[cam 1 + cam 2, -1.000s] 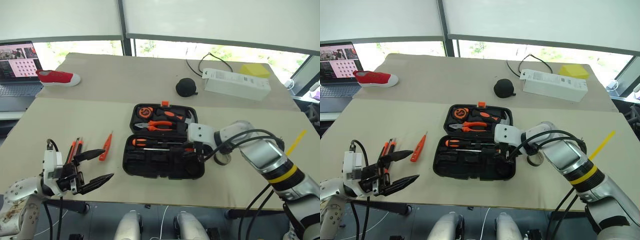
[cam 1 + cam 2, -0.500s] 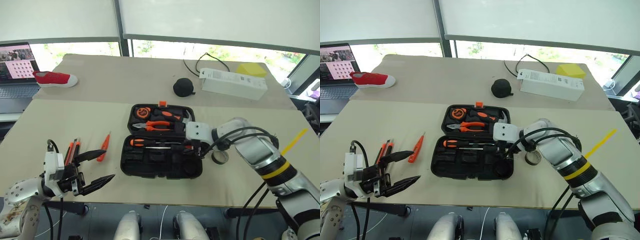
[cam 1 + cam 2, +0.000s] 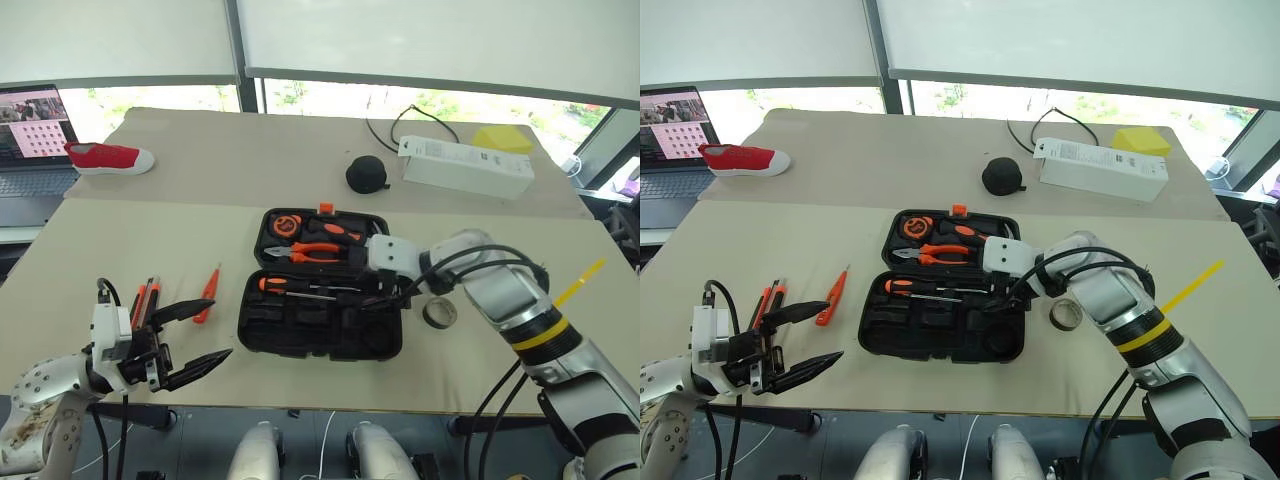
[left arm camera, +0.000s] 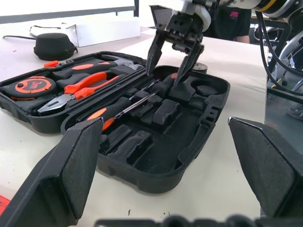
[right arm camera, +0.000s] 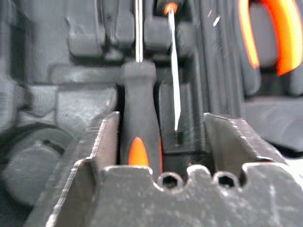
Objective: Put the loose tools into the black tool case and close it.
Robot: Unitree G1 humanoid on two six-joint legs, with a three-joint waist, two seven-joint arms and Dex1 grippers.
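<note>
Now the right gripper (image 4: 173,64) angles down over the black tool case (image 3: 320,325), jaws parted, seemingly empty.

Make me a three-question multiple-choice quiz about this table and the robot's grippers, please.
1. Where is the tape roll?
A. inside the case
B. on the table, right of the case
C. on the laptop

2. What colour is the shoe?
A. blue
B. red
C. green

3. How is the tool case?
A. open
B. latched shut
C. upside down

Answers:
1 B, it lies on the table beside the case's right edge.
2 B, red with a white sole.
3 A, both halves lie flat, tools showing.
</note>
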